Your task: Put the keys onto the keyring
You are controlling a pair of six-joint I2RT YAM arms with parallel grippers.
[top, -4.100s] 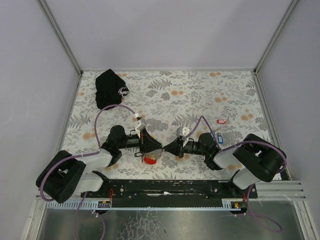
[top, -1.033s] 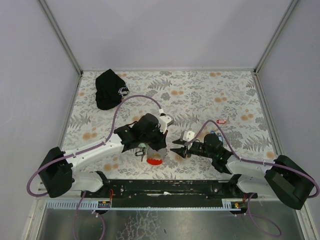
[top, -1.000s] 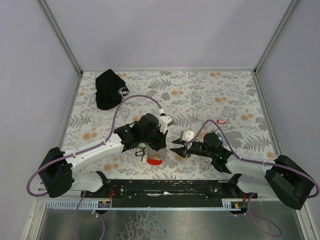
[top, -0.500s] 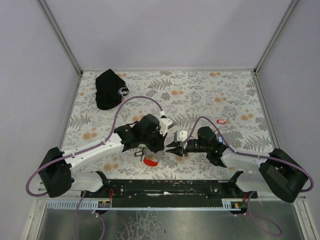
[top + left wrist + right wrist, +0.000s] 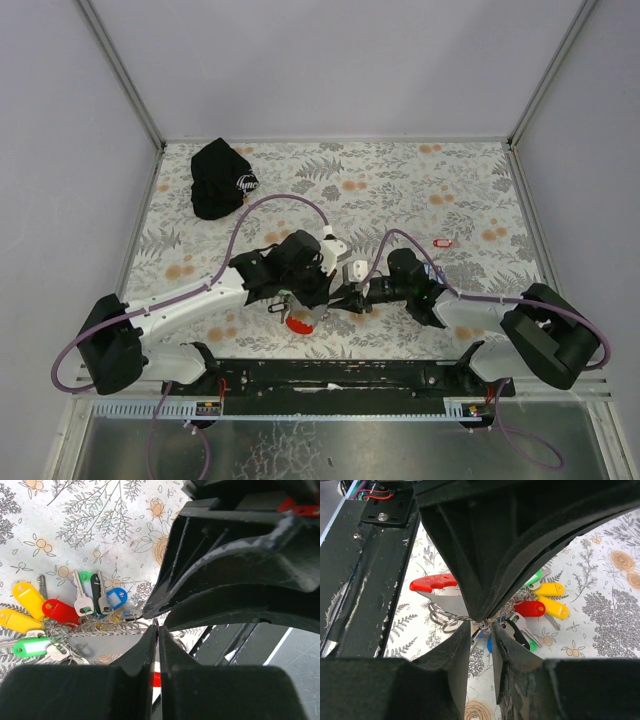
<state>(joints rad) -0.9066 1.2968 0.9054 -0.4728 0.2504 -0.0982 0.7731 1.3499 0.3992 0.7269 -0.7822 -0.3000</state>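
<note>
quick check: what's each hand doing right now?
left hand: closed, tips pinching the keyring.
right hand: nearly closed around the keyring; whether it grips cannot be told.

Jaws slightly apart at the keyring [image 5: 448,615] wire, coloured keys [image 5: 536,608] behind, red plastic piece [image 5: 432,583] left.

Floral tablecloth [image 5: 400,190], plain lilac walls [image 5: 330,60]

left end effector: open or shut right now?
Shut. In the left wrist view the left end effector shows its fingers pressed together, only a hairline seam between them.
</note>
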